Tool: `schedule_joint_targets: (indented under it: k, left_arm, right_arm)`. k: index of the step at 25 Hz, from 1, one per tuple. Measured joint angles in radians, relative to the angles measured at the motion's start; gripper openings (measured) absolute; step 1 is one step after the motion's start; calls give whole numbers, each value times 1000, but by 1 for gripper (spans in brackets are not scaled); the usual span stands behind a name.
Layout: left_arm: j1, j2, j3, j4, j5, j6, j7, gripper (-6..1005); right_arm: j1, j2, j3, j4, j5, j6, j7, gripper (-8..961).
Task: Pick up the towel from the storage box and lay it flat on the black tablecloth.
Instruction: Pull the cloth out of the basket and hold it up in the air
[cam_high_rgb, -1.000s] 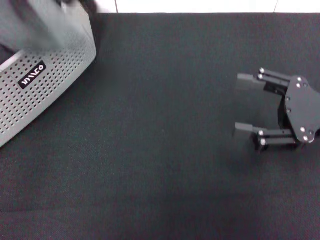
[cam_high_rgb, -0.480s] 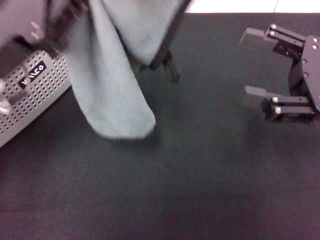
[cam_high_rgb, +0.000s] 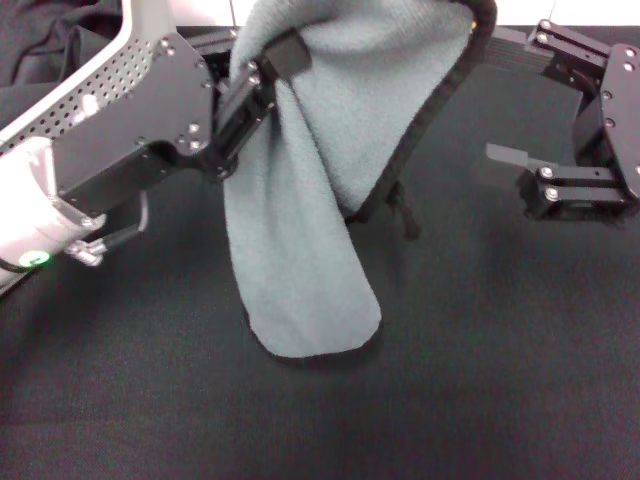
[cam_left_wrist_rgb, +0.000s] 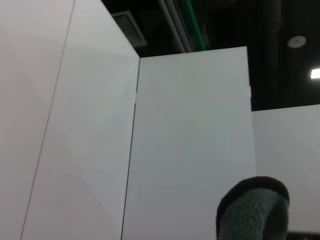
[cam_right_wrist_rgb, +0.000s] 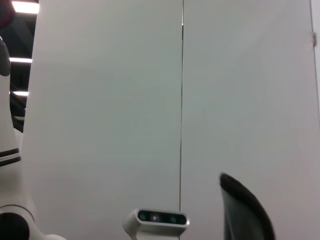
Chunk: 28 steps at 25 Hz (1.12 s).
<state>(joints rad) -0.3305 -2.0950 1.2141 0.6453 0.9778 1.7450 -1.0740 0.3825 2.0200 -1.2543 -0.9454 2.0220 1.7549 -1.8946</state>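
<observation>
The grey-green towel (cam_high_rgb: 330, 150) with its black stitched edge hangs in a long fold, and its lowest tip (cam_high_rgb: 315, 330) touches the black tablecloth (cam_high_rgb: 470, 390). My left gripper (cam_high_rgb: 268, 66) is shut on the towel's upper left part, raised over the cloth's back left. A fuzzy tip of the towel (cam_left_wrist_rgb: 252, 210) shows in the left wrist view. My right gripper (cam_high_rgb: 493, 100) stands open at the right, its upper finger (cam_high_rgb: 510, 42) right beside the towel's top right edge. The storage box (cam_high_rgb: 100, 78) peeks out behind the left arm at far left.
A glossier black cloth (cam_high_rgb: 45, 45) lies in the box. The left arm's grey and black body (cam_high_rgb: 110, 150) spans the left side above the cloth. Bare tablecloth stretches along the front and right. The right wrist view shows white wall panels and my left wrist camera (cam_right_wrist_rgb: 156, 218).
My left arm has swung right and forward with the towel, whose hanging end now reaches farther right and nearer. The right gripper has risen.
</observation>
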Motion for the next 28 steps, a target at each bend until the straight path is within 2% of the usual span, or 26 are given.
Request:
schedule_joint_targets:
  k: [3, 5, 7, 11, 22, 28]
  left_arm:
    - [-31, -1, 0, -62, 9, 0, 28, 39]
    - [-41, -1, 1, -90, 12, 0, 38, 40]
    - [-46, -2, 1, -117, 15, 0, 51, 40]
    - [-50, -2, 1, -135, 38, 0, 59, 41]
    - [-50, -4, 30, -146, 42, 0, 60, 44]
    - [-53, -4, 39, -160, 42, 1, 61, 45]
  right_arm:
    - [6, 1, -2, 1, 0, -9, 0, 872]
    - [6, 1, -2, 3, 0, -16, 0, 815]
    - [6, 1, -1, 6, 1, -21, -1, 803]
    - [7, 3, -2, 12, 2, -28, -10, 778]
    - [22, -1, -6, 40, -10, -47, -11, 628]
    - [18, -1, -9, 40, -18, -41, -25, 361]
